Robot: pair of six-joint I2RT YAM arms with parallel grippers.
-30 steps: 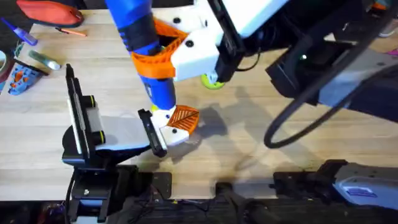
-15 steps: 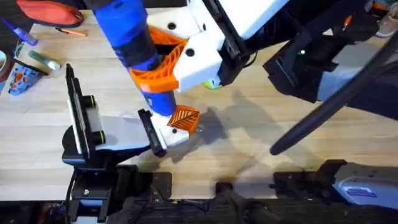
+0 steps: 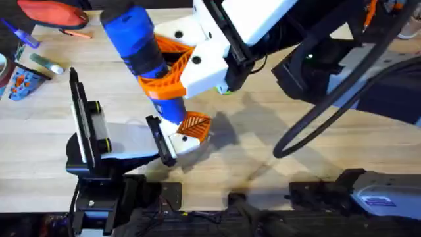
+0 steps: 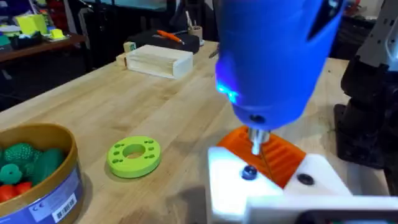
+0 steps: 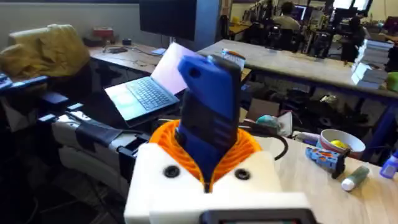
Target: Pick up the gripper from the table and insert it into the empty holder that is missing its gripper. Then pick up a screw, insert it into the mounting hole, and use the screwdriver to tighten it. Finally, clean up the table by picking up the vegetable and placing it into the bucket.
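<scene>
My right gripper [image 3: 168, 67] reaches across the table, its orange pads shut on the blue screwdriver [image 3: 141, 49], which leans with its top to the left. From the right wrist, the screwdriver [image 5: 208, 118] stands up between that gripper's [image 5: 208, 167] white fingers. The metal tip [image 4: 256, 142] hangs just above a dark screw [image 4: 249, 172] in the white holder [image 4: 230, 186]. The orange gripper piece [image 4: 273, 155] sits in the holder [image 3: 179, 139]. The holder is one of my left gripper's own fingers. The bucket [image 4: 59, 186] holds green and red toy vegetables. No vegetable is in view on the table.
A flat green ring disc [image 4: 134, 155] lies on the table beside the bucket, and a pale wooden box [image 4: 155, 61] stands farther back. A red pouch [image 3: 52, 12], pens and a small blue-orange object [image 3: 23, 82] sit at the table's far left.
The right gripper has shifted slightly left with the screwdriver, whose top now leans further left. The left gripper and holder have stayed put.
</scene>
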